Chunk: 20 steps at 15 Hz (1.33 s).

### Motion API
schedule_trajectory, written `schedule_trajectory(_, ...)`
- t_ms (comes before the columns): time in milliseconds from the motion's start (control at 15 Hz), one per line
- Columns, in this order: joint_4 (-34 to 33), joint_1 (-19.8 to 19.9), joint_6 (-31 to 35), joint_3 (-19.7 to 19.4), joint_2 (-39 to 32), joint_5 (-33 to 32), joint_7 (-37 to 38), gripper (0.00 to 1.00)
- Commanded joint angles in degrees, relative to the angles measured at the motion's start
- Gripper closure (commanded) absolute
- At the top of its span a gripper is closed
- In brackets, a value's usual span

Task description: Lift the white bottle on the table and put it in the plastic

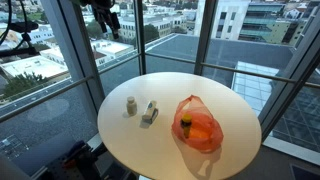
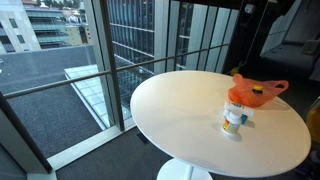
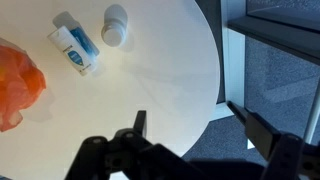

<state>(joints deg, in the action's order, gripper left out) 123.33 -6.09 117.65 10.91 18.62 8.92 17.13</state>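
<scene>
Floor-to-ceiling windows (image 1: 60, 40) are looking out over city rooftops behind a round white tabletop (image 1: 235, 100), and everything for the task is sitting together on it. The white bottle (image 1: 131, 105) is standing upright toward one side, clear of the edge. A small blue-and-white carton (image 1: 150, 113) is lying just beside it, and the orange plastic bag (image 1: 197, 125) is slumping a little further along. That grouping is keeping the carry short, I judge: the bottle is needing only a lift and a brief move past the carton to reach the bag. The bag seems to be gaping upward with something yellow inside, though its opening is too small to read clearly.

In the wrist view the gripper (image 3: 190, 120) is hanging high over the tabletop's rim, spread wide and holding nothing, well apart from the bottle. The bottle is looking short, round and mostly white, with a cap of the same colour. Being smooth and narrow, it is probably going to fit easily between the jaws.
</scene>
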Motion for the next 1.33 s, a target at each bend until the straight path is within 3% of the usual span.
schedule_trajectory(0,-0.13,-0.26,-0.11,-0.23,-0.05,-0.11,0.08,0.0)
schedule_trajectory(200,-0.13,-0.26,-0.11,-0.23,-0.04,-0.11,0.08,0.0)
schedule_trajectory(800,-6.92,1.09,-11.51,0.05,-8.98,-9.12,4.92,0.0)
schedule_trajectory(1267,-7.02,1.3,-10.65,-3.72,-15.86,-8.28,-3.63,0.0)
